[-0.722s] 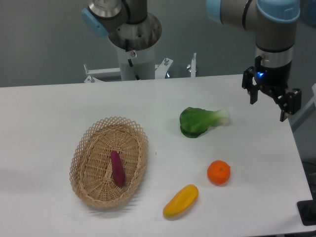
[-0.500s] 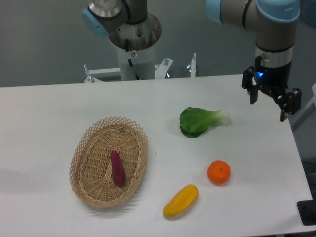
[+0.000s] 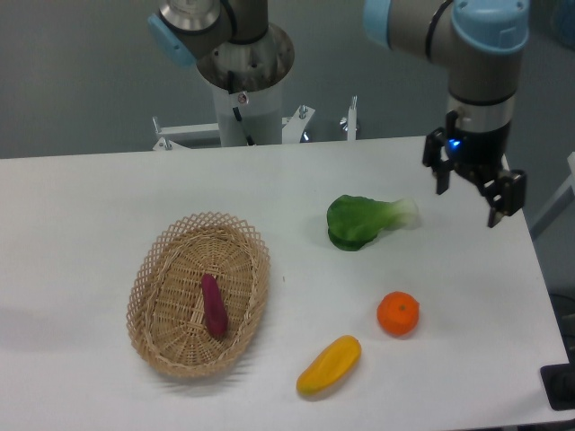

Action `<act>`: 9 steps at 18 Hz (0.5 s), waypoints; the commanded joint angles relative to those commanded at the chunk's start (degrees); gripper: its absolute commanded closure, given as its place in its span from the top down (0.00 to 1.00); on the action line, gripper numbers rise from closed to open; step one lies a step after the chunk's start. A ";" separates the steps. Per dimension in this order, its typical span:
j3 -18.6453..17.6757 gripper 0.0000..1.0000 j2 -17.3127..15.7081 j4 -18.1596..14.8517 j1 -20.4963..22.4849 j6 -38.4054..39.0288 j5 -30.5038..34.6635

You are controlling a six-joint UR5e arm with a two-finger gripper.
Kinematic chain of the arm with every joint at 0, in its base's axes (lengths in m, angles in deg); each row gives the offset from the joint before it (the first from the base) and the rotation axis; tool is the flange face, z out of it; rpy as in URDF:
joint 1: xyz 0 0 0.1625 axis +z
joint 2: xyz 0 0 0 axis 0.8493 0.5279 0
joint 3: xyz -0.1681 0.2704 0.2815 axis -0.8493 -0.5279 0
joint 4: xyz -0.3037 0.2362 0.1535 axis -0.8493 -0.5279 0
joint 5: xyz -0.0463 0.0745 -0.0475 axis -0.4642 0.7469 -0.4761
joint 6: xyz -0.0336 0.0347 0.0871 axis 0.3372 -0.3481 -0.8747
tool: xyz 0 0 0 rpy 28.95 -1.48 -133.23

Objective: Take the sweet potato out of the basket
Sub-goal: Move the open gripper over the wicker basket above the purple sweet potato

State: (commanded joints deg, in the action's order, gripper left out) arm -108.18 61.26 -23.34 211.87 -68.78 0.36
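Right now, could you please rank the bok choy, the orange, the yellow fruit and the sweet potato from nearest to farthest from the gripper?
From the gripper, open, at the table's right:
1. Bok choy, just left.
2. Orange, below.
3. Yellow fruit, front, lower left.
4. Sweet potato, far left inside the basket.

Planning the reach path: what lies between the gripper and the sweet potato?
In the camera view, the green leafy vegetable lies between the open gripper and the sweet potato, along with bare table and the basket rim.
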 joint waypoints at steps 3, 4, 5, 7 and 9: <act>-2.19 1.00 -0.26 0.18 -3.34 14.42 -0.10; -2.90 1.00 -0.26 0.35 -4.57 17.94 -0.10; -3.43 1.00 -0.18 0.53 -6.06 20.94 -0.10; -4.92 1.00 0.09 1.93 -8.52 26.04 -0.01; -6.32 1.00 0.35 3.94 -11.24 30.87 0.08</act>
State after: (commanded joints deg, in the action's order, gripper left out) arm -114.50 61.61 -19.40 200.62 -37.90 0.44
